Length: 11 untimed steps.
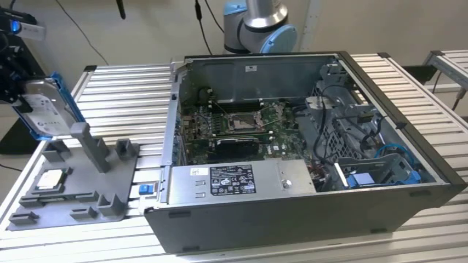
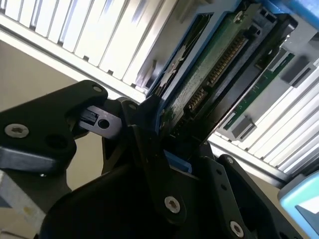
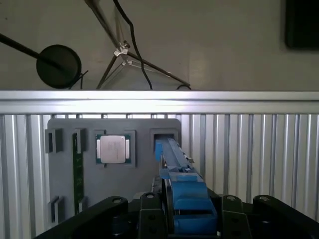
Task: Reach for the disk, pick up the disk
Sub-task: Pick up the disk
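The disk (image 1: pixel 48 111) is a silver-grey drive with a white label in a bright blue frame. In the exterior view it hangs upright at the far left, just above the end of the grey fixture tray (image 1: pixel 73 192). My gripper (image 1: pixel 22 93) is shut on its upper end. In the first wrist view the disk (image 3: pixel 175 167) runs edge-on away from the black fingers (image 3: pixel 149 211), towards a slot in the tray (image 3: pixel 62 179). The second wrist view shows the disk's green circuit-board underside (image 2: pixel 209 74) clamped between the black fingers (image 2: pixel 149 144).
An open computer case (image 1: pixel 307 137) lies in the middle of the slatted aluminium table (image 1: pixel 124 93), with a blue bracket (image 1: pixel 380 170) inside. The tray carries grey posts (image 1: pixel 91 145), a square silver chip (image 1: pixel 47 179) and a green memory stick (image 3: pixel 77 169). The robot base (image 1: pixel 256 27) stands behind the case.
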Available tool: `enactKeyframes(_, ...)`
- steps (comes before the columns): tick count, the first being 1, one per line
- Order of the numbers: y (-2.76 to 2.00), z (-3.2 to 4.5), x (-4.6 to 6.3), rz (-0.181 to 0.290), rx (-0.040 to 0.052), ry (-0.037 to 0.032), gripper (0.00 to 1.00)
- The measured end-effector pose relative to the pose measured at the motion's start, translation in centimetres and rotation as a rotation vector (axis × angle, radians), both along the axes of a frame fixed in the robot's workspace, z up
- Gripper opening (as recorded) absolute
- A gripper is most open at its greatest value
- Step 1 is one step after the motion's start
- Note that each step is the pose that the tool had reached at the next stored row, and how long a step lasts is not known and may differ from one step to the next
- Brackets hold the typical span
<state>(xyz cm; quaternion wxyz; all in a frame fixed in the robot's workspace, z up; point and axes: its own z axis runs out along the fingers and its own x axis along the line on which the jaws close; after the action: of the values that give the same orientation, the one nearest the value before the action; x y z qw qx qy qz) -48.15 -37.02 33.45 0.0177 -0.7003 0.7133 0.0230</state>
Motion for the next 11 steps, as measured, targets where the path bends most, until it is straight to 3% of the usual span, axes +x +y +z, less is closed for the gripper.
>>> enactKeyframes(11, 0.00, 1.66, 0.0, 0.002, 0.0001, -0.0001, 0.00)
